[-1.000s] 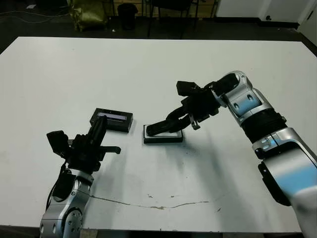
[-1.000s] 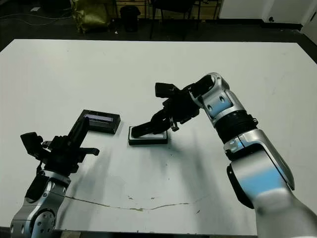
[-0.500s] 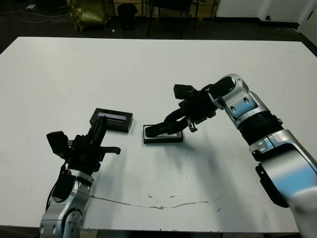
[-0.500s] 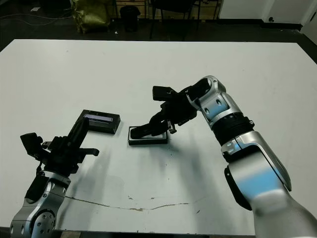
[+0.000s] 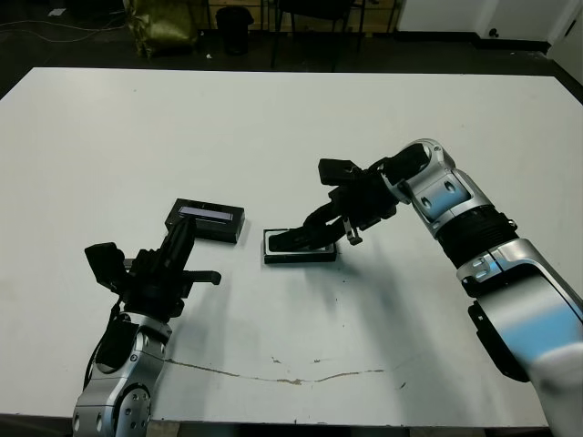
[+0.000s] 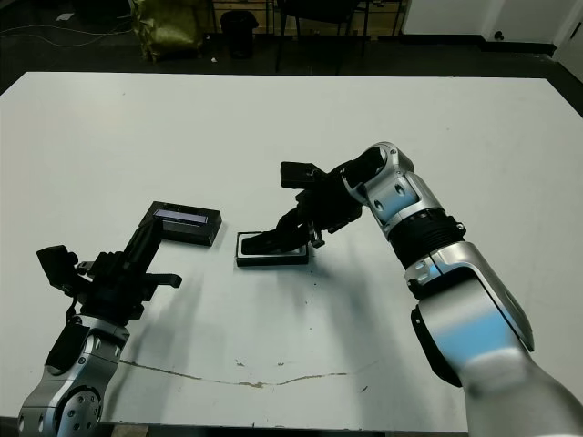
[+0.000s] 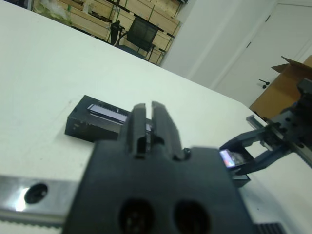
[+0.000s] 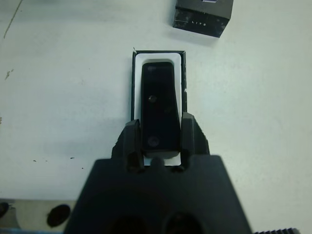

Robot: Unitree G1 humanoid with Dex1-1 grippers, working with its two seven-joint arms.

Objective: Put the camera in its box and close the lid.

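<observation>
I have the right hand low over the box, its two fingers straddling the near end of the camera, one on each long edge; they look closed against it, though I can't be sure they are gripping, not just flanking. The camera lies inside the white lining, its long axis running straight out from the hand and in line with the box, so it looks seated or nearly so. The lid sits on the desk just beside the box on my left side, apart from it, stripe up. My left hand is nearer the lid, fingers pressed together and empty, pointing toward it. I count one camera, one box, one lid.
</observation>
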